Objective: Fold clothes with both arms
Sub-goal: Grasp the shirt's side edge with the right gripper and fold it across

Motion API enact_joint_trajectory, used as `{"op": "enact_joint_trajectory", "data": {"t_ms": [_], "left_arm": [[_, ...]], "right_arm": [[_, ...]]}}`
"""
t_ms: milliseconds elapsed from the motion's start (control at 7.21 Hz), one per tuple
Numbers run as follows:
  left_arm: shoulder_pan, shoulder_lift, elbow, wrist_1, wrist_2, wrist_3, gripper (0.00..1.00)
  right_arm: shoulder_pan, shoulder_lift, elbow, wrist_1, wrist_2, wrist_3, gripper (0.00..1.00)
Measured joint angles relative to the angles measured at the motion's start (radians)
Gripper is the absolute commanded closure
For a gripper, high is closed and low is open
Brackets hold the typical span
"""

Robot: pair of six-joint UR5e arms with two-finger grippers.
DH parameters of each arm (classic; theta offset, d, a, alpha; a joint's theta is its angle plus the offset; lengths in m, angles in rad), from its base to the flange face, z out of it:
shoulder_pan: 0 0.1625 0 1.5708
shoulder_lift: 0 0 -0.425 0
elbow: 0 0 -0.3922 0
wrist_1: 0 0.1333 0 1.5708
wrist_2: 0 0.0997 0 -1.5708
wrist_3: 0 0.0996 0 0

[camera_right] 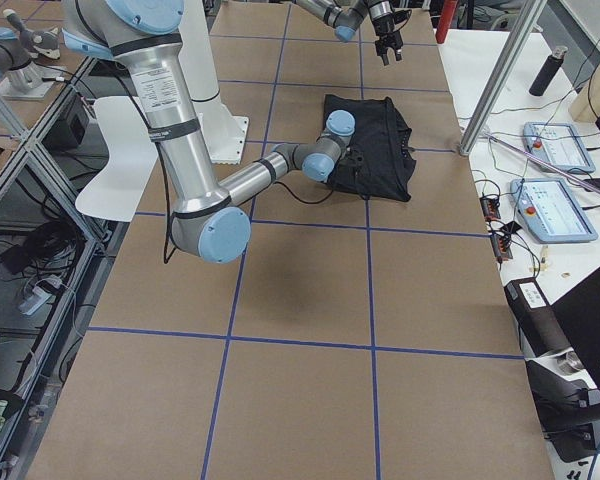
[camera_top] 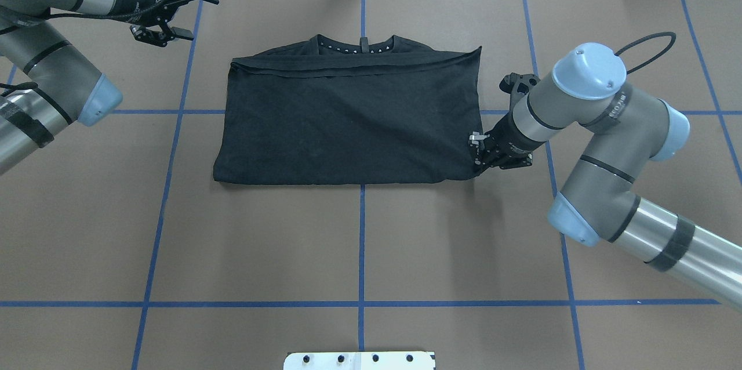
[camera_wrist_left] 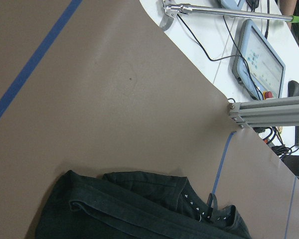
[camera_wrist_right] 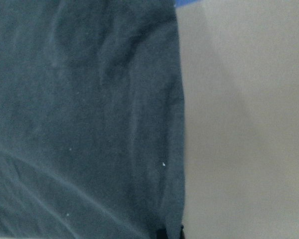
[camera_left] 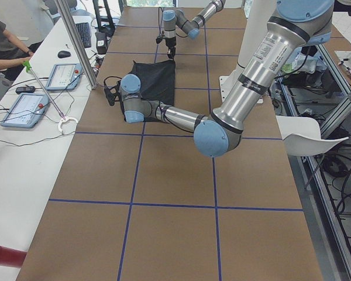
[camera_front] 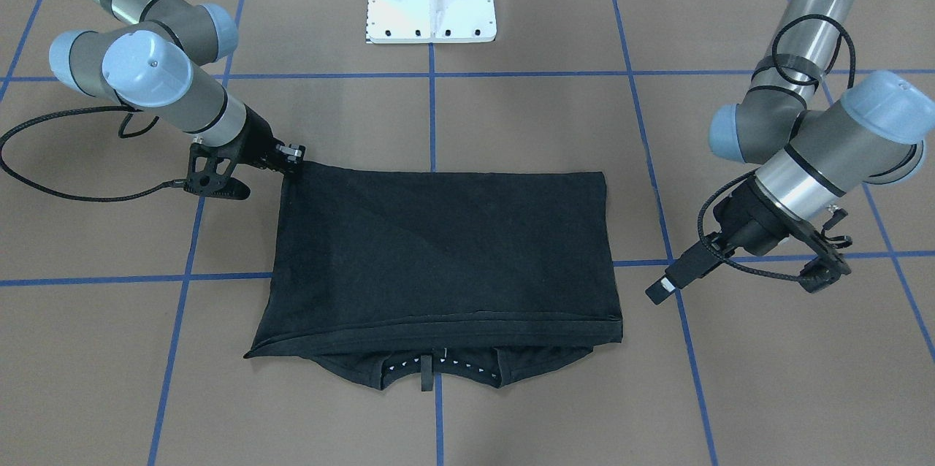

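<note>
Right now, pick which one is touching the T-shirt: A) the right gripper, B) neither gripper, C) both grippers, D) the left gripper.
A: the right gripper pinches the T-shirt at its near corner, while the left gripper hangs open, apart from the cloth.

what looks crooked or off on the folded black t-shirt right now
The black short-sleeved T-shirt is folded unevenly: the top layer's far edge slants, and the collar with small white marks pokes out beyond it. The right gripper pinches one near corner. Nothing looks torn.
</note>
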State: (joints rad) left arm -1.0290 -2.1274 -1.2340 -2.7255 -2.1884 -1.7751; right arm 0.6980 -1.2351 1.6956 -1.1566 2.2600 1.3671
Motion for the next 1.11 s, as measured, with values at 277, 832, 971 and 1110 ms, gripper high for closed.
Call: {"op": "enact_joint_trajectory", "data": {"t_ms": [277, 832, 971, 1110], "left_arm": [[0.000, 0.001, -0.003, 0.001, 0.000, 0.000, 0.00], [0.000, 0.001, -0.004, 0.001, -0.002, 0.000, 0.00], [0.000, 0.001, -0.004, 0.001, -0.003, 0.001, 0.00], [0.000, 0.001, -0.004, 0.001, -0.004, 0.001, 0.00]], "right_arm": [[-0.074, -0.026, 0.082, 0.000, 0.057, 0.014, 1.00], [-0.292, 0.094, 0.150, 0.004, 0.102, 0.163, 1.00], [-0.332, 0.137, 0.143, 0.004, 0.094, 0.198, 1.00], [-0.358, 0.161, 0.135, 0.004, 0.086, 0.214, 1.00]]}}
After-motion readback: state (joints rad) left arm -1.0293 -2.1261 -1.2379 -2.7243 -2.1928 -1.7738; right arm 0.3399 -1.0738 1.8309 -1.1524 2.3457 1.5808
